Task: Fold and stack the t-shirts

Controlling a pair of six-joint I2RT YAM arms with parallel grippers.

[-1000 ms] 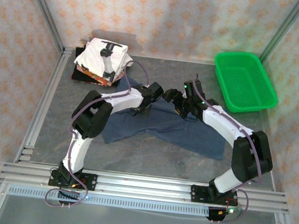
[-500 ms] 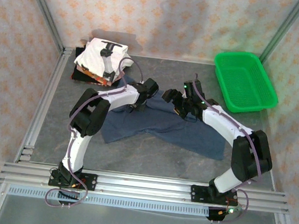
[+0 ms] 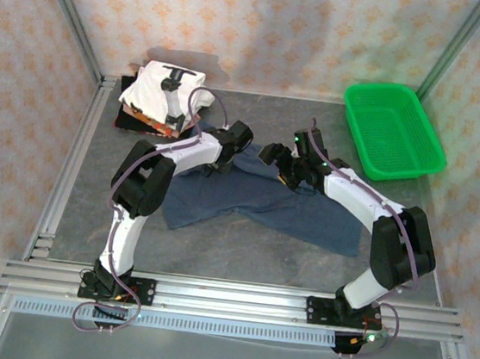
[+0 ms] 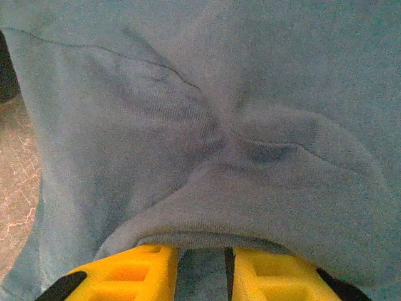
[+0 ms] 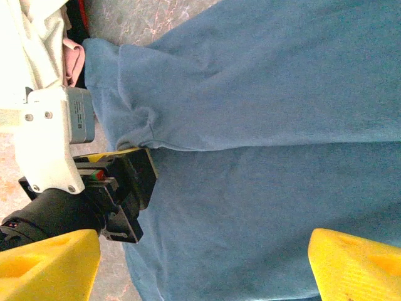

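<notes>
Mostly flat, the navy-blue shirt (image 3: 263,201) lies across the middle of the tabletop (image 3: 240,257), rumpled along its far edge. The left gripper (image 4: 202,251) is closing on a raised fold at the shirt's far-left part. The right gripper (image 3: 270,154) hovers just beside it, jaws spread wide, holding nothing. Folded t-shirts (image 3: 163,97) are stacked in the far-left corner, and a green basket (image 3: 393,132) sits in the far-right corner.
</notes>
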